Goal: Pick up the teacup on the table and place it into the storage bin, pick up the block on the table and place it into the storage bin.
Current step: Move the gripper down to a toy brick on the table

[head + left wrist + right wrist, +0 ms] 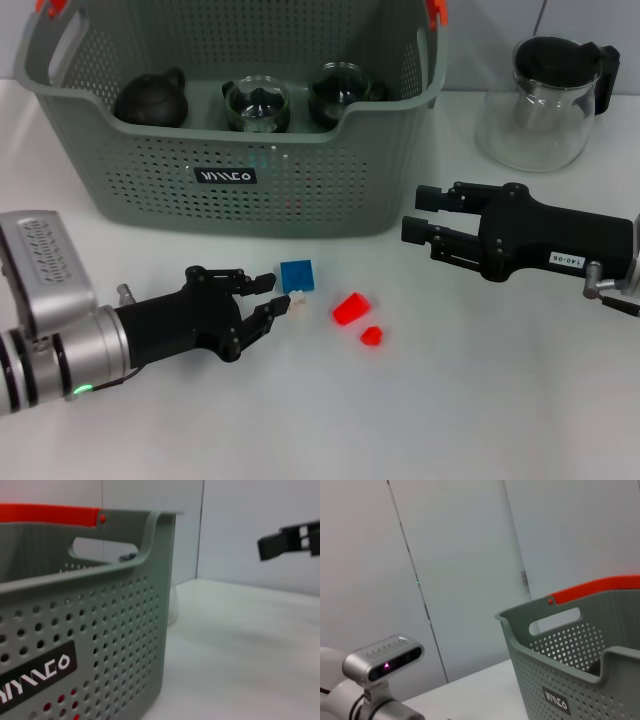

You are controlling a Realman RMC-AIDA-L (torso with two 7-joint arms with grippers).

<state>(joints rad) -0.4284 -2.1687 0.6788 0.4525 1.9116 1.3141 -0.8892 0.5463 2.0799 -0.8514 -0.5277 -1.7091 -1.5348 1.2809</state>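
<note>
Three tea vessels (256,105) binned; three blocks (297,275) out

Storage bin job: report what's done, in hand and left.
Done: three tea vessels sit in the storage bin. In hand: left gripper, fingers open, reaches a small white piece by the blue block on the table. Left: the blue and red blocks. Right gripper hovers open, empty.

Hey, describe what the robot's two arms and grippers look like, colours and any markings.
Both grippers are matte black with slim, jointed black fingers. The left gripper sits on a silver metal wrist with black rings, a small green light near the wrist, and a grey ribbed camera housing on top. The right gripper has a bulky black body bearing a small white label with printed numbers, and a silver fitting behind it.
</note>
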